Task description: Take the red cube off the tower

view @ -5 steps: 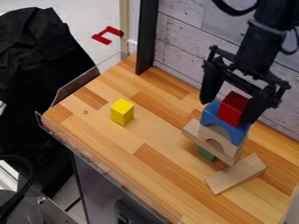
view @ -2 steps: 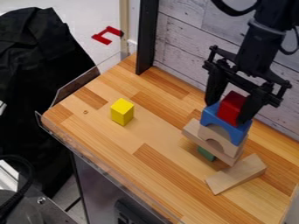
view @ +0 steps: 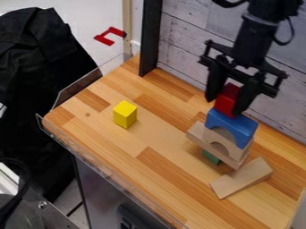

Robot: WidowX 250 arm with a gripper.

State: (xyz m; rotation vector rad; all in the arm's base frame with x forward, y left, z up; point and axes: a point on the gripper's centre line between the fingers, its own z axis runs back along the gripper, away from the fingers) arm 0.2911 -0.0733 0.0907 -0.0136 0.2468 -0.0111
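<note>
Claw (view: 225,105), at upper right, is closed on red cube (view: 227,95) from both sides, so we can spare blue arch (view: 234,125) beneath.

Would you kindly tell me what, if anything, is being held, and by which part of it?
The pincer is holding the red cube by two opposite side faces.

From here I see a smooth, faintly glossy wooden tabletop (view: 161,147), rough-looking grained planks (view: 185,44) on the far wall, and matt black cloth (view: 36,58) at left.
</note>
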